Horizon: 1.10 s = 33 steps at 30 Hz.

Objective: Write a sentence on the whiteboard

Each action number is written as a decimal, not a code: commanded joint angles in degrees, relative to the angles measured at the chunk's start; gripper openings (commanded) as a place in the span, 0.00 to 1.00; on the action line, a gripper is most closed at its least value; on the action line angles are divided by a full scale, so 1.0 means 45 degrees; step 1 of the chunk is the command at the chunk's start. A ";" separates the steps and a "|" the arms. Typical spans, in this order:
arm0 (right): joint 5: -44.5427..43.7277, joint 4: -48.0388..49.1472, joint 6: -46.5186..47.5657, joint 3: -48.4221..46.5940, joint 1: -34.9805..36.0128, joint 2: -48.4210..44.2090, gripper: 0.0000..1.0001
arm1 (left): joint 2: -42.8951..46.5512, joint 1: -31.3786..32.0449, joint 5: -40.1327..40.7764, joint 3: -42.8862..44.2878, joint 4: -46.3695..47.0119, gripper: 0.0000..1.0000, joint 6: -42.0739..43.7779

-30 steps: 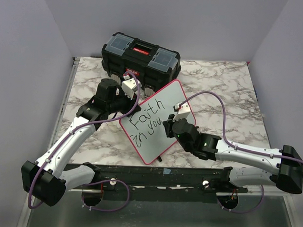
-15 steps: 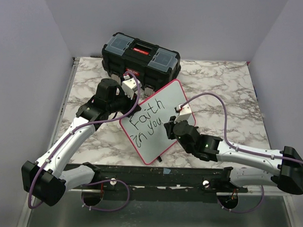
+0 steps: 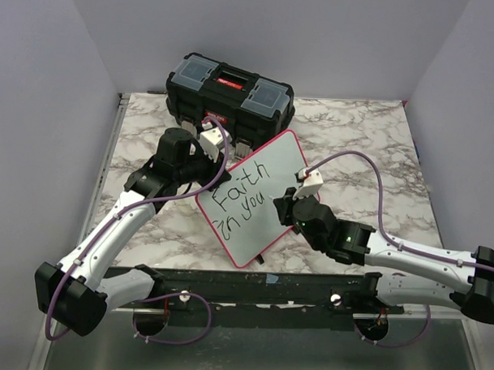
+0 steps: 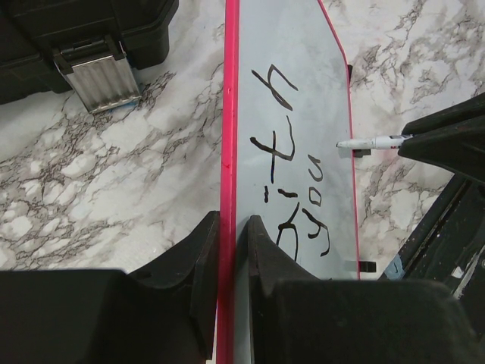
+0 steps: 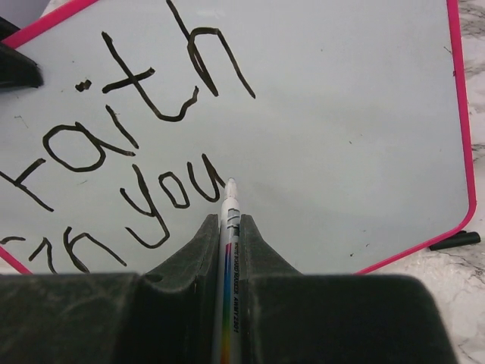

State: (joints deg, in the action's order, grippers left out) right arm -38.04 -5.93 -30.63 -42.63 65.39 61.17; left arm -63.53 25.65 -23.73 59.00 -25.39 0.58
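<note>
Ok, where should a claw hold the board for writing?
By the red rim on the long edge facing the left arm, coming edge-on from that side, as the left claw does. The flat board slips between the jaws there, clear of the lettering and marker.

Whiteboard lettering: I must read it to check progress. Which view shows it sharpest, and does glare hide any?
Right wrist view: lettering sharp on the whiteboard, no glare. Left wrist view: board seen obliquely, strokes squashed. Top view: small yet legible.

The whiteboard point(image 3: 276, 166) is white with a pink-red rim. The sentence point(image 3: 233, 194) is black. The marker point(image 5: 228, 258) has a rainbow stripe.
</note>
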 commanded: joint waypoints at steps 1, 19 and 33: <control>-0.0359 0.0043 -0.0041 -0.0218 -0.0061 0.0174 0.01 | 0.0269 0.0081 0.0243 0.0020 0.0242 0.00 0.0547; 0.0108 0.0908 0.0442 -0.0879 -0.0411 0.1289 0.01 | 0.0250 0.0121 0.0287 0.0033 0.0216 0.00 0.0535; 0.0102 0.0746 0.0301 -0.0789 -0.0739 0.1544 0.01 | 0.0263 0.0135 0.0253 0.0033 0.0186 0.00 0.0555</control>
State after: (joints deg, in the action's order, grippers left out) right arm -37.39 -2.63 -28.91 -44.93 62.92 67.20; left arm -63.51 25.91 -23.75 59.00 -25.52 0.58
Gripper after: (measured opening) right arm 0.126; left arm 0.173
